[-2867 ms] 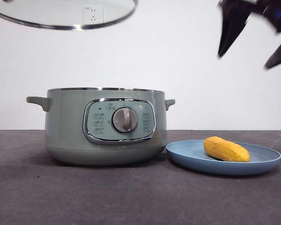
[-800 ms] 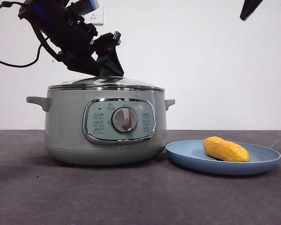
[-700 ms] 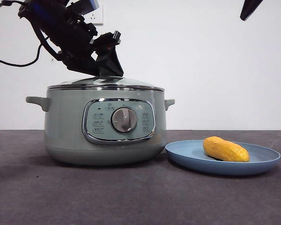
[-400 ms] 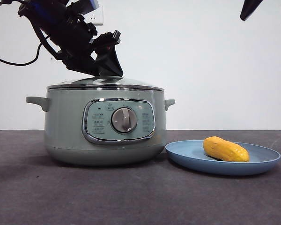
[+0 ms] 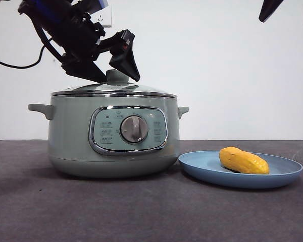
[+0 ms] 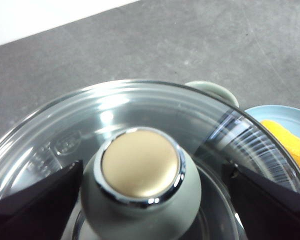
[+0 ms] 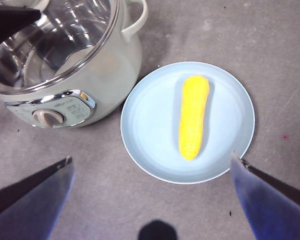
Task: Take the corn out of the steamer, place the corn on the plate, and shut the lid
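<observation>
The sage-green steamer [image 5: 70,136] stands left of centre with the glass lid [image 5: 91,89] seated on its rim. My left gripper [image 5: 120,78] is open, with its jaws on either side of the pale green knob [image 5: 117,75] and clear of it. The left wrist view shows the knob [image 6: 140,180] between the spread jaws of the left gripper [image 6: 152,167]. The corn [image 5: 243,161] lies on the light-blue plate [image 5: 207,169] to the steamer's right. My right gripper [image 7: 151,158] is open, high above the plate [image 7: 150,115] and the corn [image 7: 193,116].
The dark grey table [image 5: 141,212] stretches in front of the steamer and plate. A white wall stands behind, with a socket [image 5: 103,19] by the left arm. The right arm shows only as a black tip [image 5: 270,9] at the top right corner.
The lid, held high 3.5 s ago, came down onto the steamer. Since half a second ago the left jaws have spread off the knob, which now shows between them.
</observation>
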Controlling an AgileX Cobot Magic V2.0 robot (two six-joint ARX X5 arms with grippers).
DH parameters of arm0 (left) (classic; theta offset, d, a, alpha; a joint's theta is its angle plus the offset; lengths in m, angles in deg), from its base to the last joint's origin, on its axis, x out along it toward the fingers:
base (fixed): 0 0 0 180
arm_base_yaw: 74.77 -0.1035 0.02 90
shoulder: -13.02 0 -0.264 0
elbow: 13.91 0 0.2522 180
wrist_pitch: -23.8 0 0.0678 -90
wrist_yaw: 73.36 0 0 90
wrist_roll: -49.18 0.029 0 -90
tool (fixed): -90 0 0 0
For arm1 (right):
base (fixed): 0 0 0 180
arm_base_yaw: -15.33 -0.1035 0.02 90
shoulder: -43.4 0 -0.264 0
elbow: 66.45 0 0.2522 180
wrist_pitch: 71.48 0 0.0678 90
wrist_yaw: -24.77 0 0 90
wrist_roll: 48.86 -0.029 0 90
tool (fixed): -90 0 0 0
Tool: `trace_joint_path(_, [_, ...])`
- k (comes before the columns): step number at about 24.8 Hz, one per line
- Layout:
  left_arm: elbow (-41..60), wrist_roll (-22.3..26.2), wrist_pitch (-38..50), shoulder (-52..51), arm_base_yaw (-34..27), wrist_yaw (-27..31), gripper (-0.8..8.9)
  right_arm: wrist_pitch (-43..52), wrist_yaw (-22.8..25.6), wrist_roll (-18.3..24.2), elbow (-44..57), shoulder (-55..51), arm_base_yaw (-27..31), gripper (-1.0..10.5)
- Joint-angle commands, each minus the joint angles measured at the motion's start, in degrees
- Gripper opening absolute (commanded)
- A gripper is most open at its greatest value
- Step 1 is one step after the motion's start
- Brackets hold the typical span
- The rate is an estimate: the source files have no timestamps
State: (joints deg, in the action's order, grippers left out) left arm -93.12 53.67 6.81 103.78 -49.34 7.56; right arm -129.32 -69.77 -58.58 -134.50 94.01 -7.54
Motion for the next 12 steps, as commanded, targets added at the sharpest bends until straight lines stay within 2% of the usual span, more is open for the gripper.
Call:
trace_joint_path(1, [0.76,0.02,-0.20,-1.81,0.07,-0.02,4.72,0.15,-0.07,-0.33,0.28,-0.04,-0.13,5.4])
trace_joint_path(7, [0.74,0.02,-3.80,-7.26,0.09,-0.04,4.72,0.15,-0.07,0.33,0.28,-0.04,-0.13,5.4])
trace_joint_path(12, [0.74,-0.07,-11.39,-14.21,0.09,-0.37,4.72,0.09,-0.15,2.38,0.28,-0.04,-0.13,5.4])
